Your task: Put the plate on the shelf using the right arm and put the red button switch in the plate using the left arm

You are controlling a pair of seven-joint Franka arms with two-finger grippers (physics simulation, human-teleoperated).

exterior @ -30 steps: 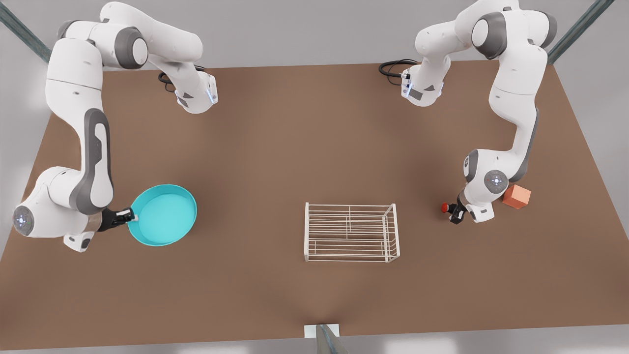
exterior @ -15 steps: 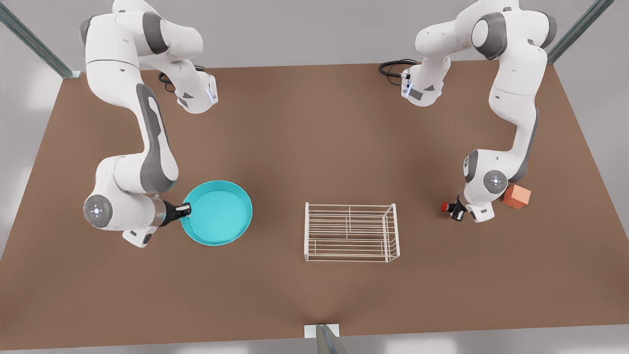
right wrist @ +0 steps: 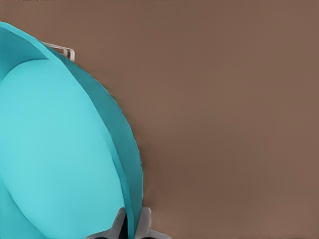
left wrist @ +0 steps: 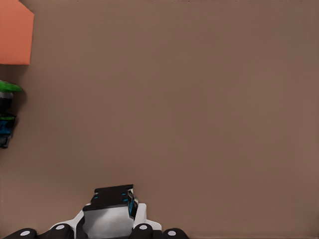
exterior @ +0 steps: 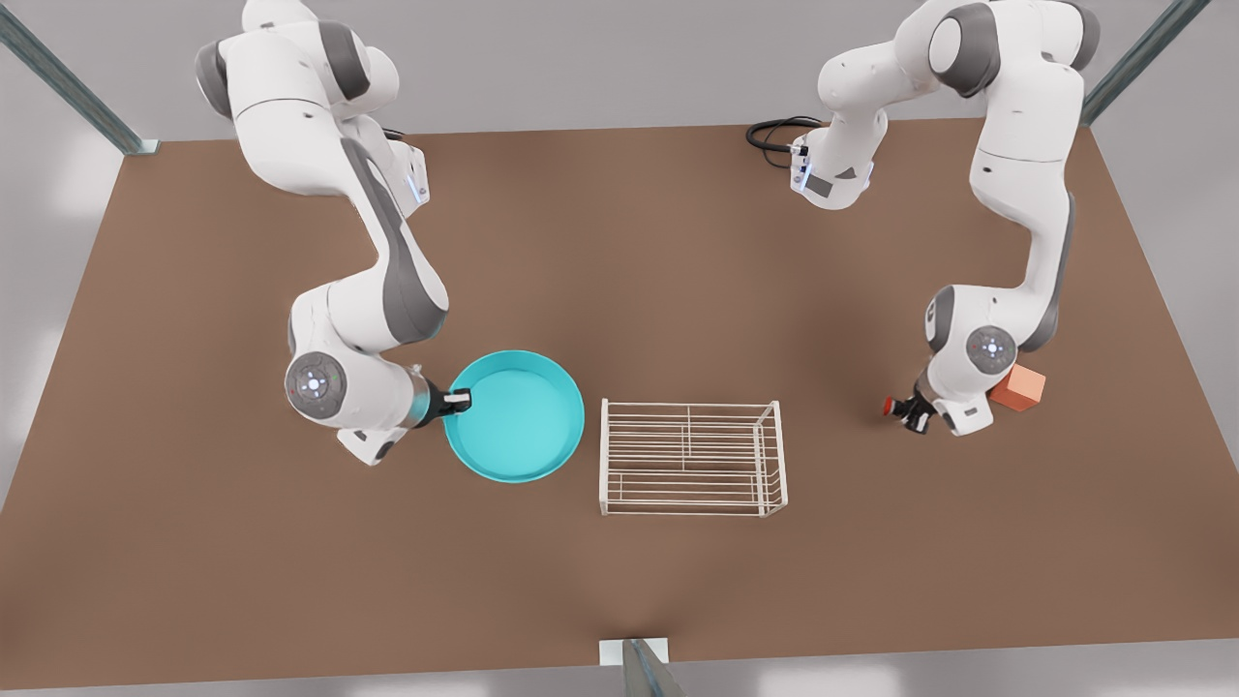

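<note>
In the front view, the right gripper [exterior: 455, 400] is on the front view's left. Its fingers pinch the rim of the plate [exterior: 518, 418]. The plate is held above the brown table [exterior: 619, 242], just beside the shelf [exterior: 692, 457], and its edge comes close to the shelf's left end. The plate looks nearly flat, with its open side up. The shelf's long side runs left to right. Half a second ago the plate was farther left, and a second ago it was farther left again, so the right arm has carried it toward the shelf. On the front view's right, the left gripper [exterior: 908, 411] is clamped on the red button switch [exterior: 891, 407]. The switch is very small; its red cap points to the left and its dark body is mostly hidden by the fingers. The orange cube [exterior: 1018, 387] sits just behind the arm, partly hidden. The switch has moved a little to the right since before.

In the left wrist view, the switch body [left wrist: 113, 196] shows between the fingers. The orange cube [left wrist: 15, 32] and a green switch [left wrist: 7, 107] are cut off at the edge.

In the right wrist view, the plate [right wrist: 55, 149] is cut off, and the fingers [right wrist: 144, 221] squeeze its rim. A bit of the shelf [right wrist: 62, 50] peeks from behind it.
</note>
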